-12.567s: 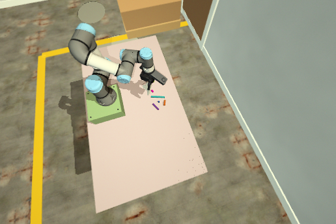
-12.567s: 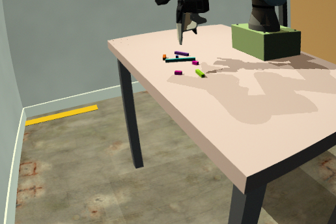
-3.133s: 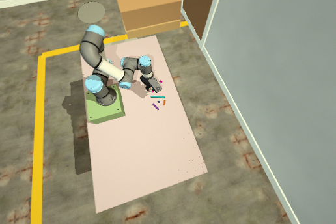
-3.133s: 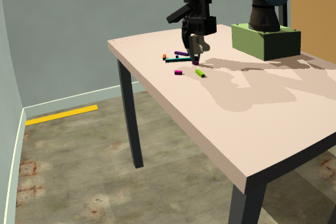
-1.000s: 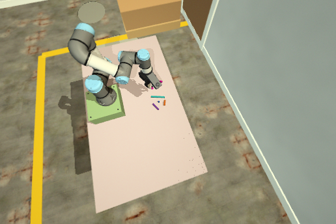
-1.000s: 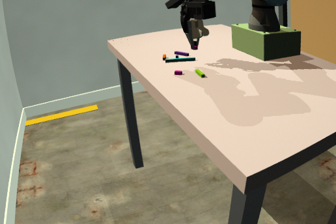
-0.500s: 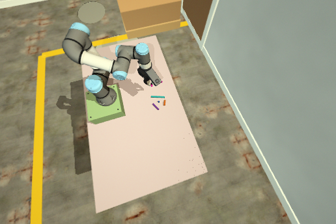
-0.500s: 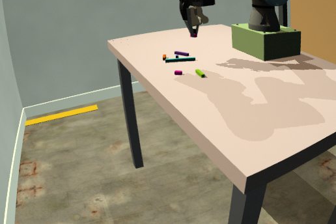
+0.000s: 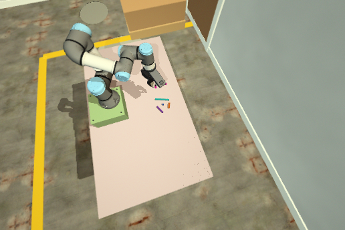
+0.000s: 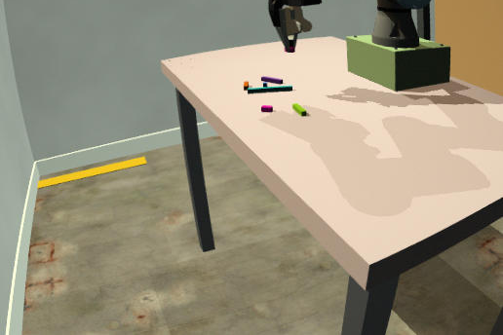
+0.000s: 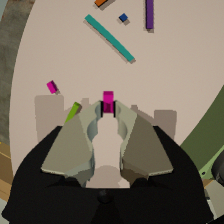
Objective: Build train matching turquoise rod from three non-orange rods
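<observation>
Pincer [image 11: 108, 107] carries a magenta rod [image 11: 108, 97] above the tabletop [image 10: 341, 162]

Clamped shut on the short magenta rod, which sticks out just beyond the fingertips, the pincer hangs above the tabletop with the turquoise rod [image 11: 109, 38] lying diagonally ahead of it. Farther ahead sit a blue rod [image 11: 123, 18], a purple rod [image 11: 149, 14] and an orange rod [image 11: 101, 3]; a second magenta rod [image 11: 52, 86] lies ahead and to the left, and a lime rod [image 11: 73, 111] shows close beside the left finger. Purple and the two magentas would likely match the turquoise length. To do this step well, the held rod should probably go down flat, its flat end meeting a partner's end squarely, well apart from the orange and blue rods.
</observation>
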You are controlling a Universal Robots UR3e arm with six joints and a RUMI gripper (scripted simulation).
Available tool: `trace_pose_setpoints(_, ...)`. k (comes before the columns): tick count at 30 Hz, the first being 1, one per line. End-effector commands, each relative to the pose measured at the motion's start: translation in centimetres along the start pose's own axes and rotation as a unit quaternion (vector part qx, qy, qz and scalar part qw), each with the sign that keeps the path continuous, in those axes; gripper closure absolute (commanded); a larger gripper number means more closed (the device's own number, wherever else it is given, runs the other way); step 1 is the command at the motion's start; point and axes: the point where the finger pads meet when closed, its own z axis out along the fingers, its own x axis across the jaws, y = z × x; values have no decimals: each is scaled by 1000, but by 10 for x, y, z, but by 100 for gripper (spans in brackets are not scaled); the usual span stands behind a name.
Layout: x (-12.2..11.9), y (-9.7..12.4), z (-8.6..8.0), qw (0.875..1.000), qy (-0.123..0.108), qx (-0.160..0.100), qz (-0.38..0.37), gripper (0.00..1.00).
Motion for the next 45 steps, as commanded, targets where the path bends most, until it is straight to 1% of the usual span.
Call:
trace_pose_setpoints(1, -1, 0, -1, 1000, -1, 1, 0, 100)
trace_pose_setpoints(5, -3, 3, -1, 1000, -1, 1, 6, 100)
trace_pose_setpoints(9, -9, 13, -1, 1000, -1, 1, 24, 100)
trace_pose_setpoints(11, -9, 13, -1, 1000, -1, 1, 24, 100)
trace_pose_setpoints(12, -11, 17, -1, 1000, -1, 1, 30, 100)
trace_pose_setpoints(17, -24, 43, -1, 997, -1, 1, 71, 100)
trace_pose_setpoints(26, -43, 103, -1, 988, -1, 1, 156, 100)
trace_pose_setpoints(28, -43, 103, -1, 988, -1, 1, 156, 100)
trace_pose_setpoints(33, -47, 127, -1, 982, -1, 1, 187, 100)
trace_pose_setpoints(38, -48, 136, 0, 980, -1, 0, 199, 100)
trace_pose_setpoints(45, -48, 137, 0, 980, -1, 0, 200, 100)
